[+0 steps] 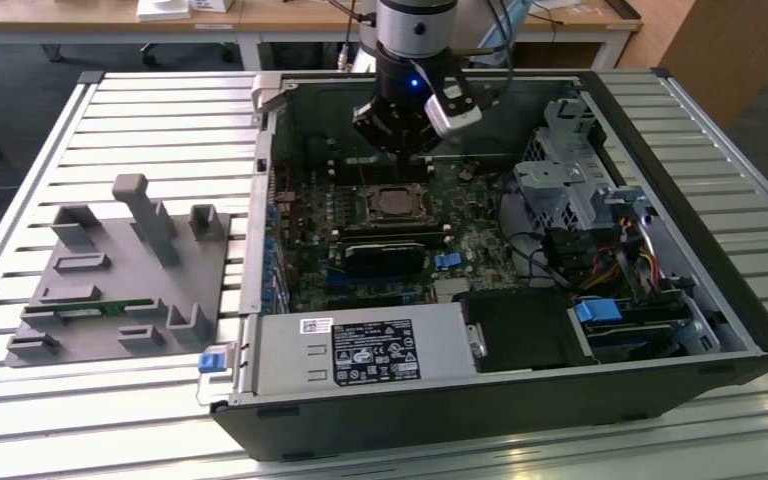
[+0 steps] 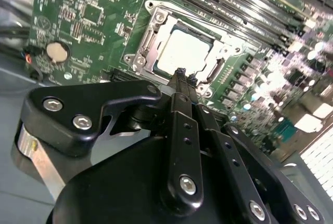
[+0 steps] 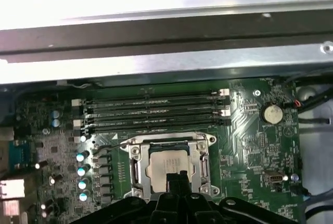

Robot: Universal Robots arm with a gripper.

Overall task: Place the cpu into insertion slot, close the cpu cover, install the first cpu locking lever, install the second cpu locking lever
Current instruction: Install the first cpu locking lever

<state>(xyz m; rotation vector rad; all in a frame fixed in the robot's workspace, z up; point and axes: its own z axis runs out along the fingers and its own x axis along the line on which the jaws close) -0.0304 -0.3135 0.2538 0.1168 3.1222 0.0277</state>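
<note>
You are seeing the cpu (image 2: 182,52) sitting on the motherboard (image 2: 88,31), the gripper (image 2: 186,76) hanging above the cpu's edge, and the memory slots (image 3: 156,112) lying just beside the cpu.

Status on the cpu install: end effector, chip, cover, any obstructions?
Report: end effector shut, empty, tips just short of the cpu; cpu seated; cpu cover down around it; nothing lying across them.

I read the cpu (image 2: 182,52) top as pale matt metal. The cpu cover (image 2: 147,41) is silvery metal and shiny. The motherboard (image 2: 93,21) is glossy green. The tool (image 2: 186,76) is smooth black with a slight sheen and bright metal screws. The worktop (image 1: 157,120) is ribbed pale metal, and the holder block (image 1: 131,270) looks like matt grey plastic.
</note>
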